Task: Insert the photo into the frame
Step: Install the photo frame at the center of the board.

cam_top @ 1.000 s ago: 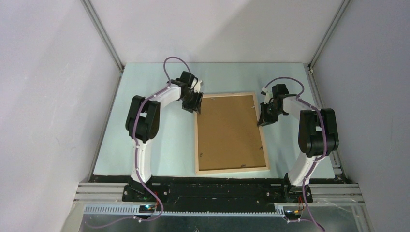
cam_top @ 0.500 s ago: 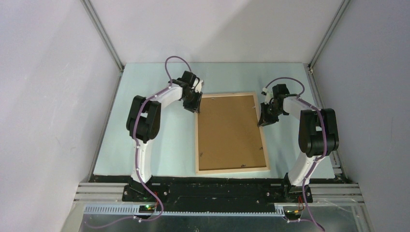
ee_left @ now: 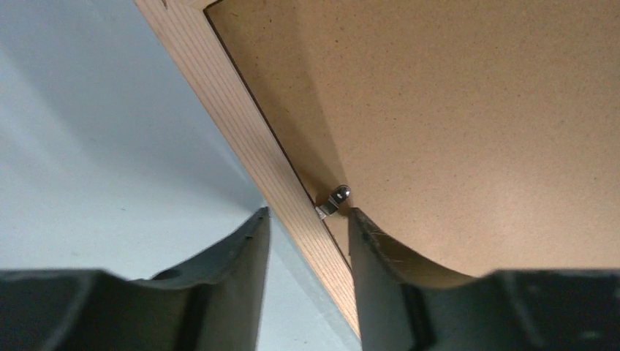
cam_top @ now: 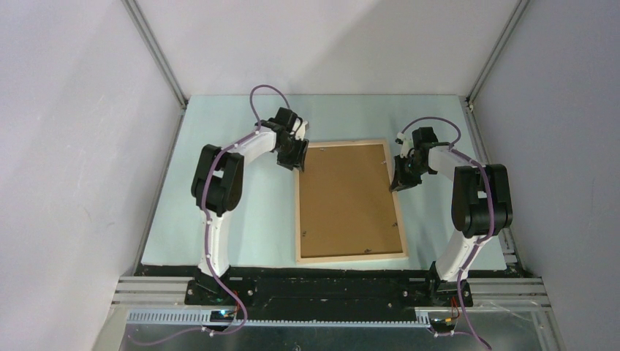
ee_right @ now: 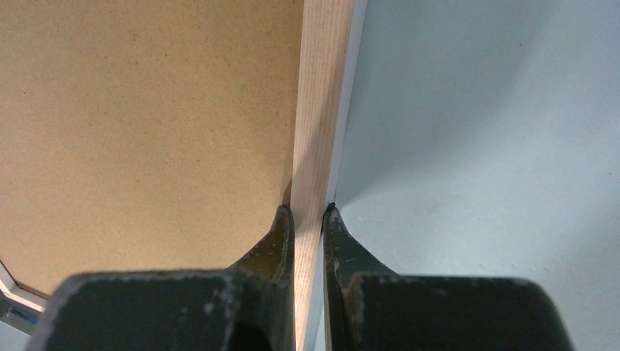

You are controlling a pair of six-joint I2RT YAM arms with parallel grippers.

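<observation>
Pinching the frame [cam_top: 351, 257] by its right rail with the right gripper [ee_right: 307, 210] — straddling the left rail, jaws apart, with the left gripper [ee_left: 308, 213]; lying lengthwise between the 2.

A flat, pale blue-green table [cam_top: 263, 219] carries a thin rectangular pale-wood frame [cam_top: 351, 257], its long sides running away from the arm bases. Inside the frame sits a plain brown backing board [cam_top: 347, 197].
</observation>
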